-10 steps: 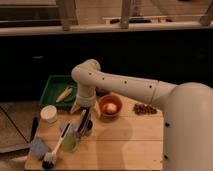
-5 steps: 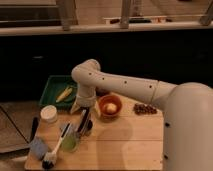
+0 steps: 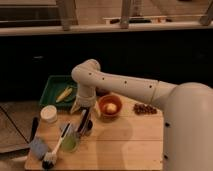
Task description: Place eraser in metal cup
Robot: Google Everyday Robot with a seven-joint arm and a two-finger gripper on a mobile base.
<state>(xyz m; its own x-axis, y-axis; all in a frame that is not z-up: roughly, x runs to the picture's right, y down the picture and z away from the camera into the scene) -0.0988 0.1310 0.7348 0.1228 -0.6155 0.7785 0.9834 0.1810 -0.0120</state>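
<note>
Nothing has visibly shifted over the last second — the arm hangs as it did. From the left on the desk: a blue block, a white jar, a brush, a green cup. The eraser stands tilted in the metal cup, under the end effector — whether it grips or has let go, I cannot tell. The orange bowl sits close on the right.
</note>
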